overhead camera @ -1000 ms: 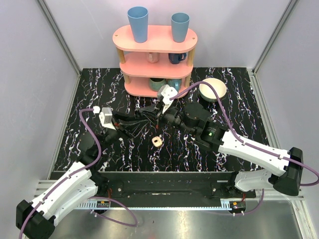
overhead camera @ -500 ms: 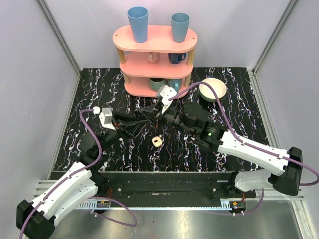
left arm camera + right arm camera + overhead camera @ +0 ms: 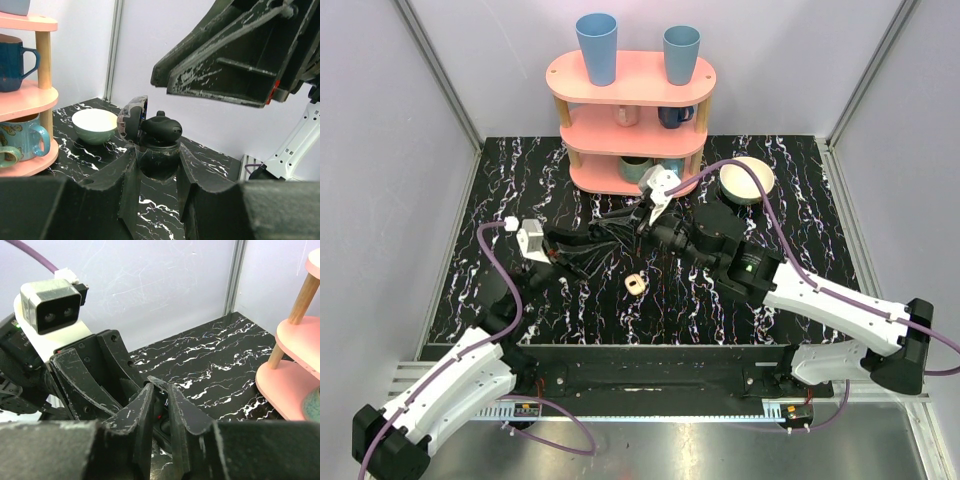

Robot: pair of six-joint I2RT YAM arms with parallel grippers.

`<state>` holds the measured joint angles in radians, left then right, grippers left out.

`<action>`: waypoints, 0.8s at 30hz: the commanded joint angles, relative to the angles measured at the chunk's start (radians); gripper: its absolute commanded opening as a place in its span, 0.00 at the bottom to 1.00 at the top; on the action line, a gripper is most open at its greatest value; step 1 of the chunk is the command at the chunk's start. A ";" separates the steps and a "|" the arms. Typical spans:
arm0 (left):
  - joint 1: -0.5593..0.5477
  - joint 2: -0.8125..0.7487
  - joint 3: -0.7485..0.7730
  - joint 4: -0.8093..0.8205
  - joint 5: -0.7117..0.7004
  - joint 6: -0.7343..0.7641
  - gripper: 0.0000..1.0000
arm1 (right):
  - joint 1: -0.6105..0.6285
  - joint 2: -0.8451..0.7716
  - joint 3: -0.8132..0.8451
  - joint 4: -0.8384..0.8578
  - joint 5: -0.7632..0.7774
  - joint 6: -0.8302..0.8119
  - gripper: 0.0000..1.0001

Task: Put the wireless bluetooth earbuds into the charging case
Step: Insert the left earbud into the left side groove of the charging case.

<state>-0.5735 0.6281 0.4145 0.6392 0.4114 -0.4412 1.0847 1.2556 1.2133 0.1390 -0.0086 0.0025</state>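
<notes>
The charging case (image 3: 157, 159) is a small black rounded one, standing upright with its lid (image 3: 131, 118) raised. My left gripper (image 3: 156, 150) is shut on its body. One dark earbud (image 3: 160, 128) rests in the top of the case with nothing touching it. No other earbud shows. My right gripper (image 3: 162, 85) hangs just above and to the right of the case, its jaws parted a little and holding nothing. Looking down between the right gripper (image 3: 161, 385) fingers, I see the black case (image 3: 164, 425) below them. In the top view both grippers (image 3: 620, 240) (image 3: 642, 228) meet mid-table.
A pink three-tier shelf (image 3: 630, 100) with blue cups and mugs stands at the back. A cream bowl (image 3: 747, 180) sits to its right. A small cream thing with a tan hollow (image 3: 635, 285) lies on the marbled table in front of the grippers.
The right gripper's jaws have parted slightly, and its wrist has drawn up and back toward the shelf. The left gripper has kept its hold and shifted only a little.
</notes>
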 commanded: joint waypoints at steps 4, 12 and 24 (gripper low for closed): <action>-0.003 -0.051 -0.014 -0.013 0.026 0.131 0.00 | 0.009 -0.042 0.113 -0.133 0.012 0.086 0.27; -0.003 -0.080 -0.010 -0.032 0.044 0.214 0.00 | 0.009 -0.021 0.141 -0.236 -0.068 0.139 0.28; -0.003 -0.087 -0.003 -0.041 0.064 0.231 0.00 | 0.009 0.007 0.155 -0.266 -0.103 0.174 0.32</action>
<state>-0.5743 0.5560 0.3988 0.5625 0.4454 -0.2314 1.0859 1.2476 1.3201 -0.1265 -0.0986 0.1654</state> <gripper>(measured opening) 0.336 0.318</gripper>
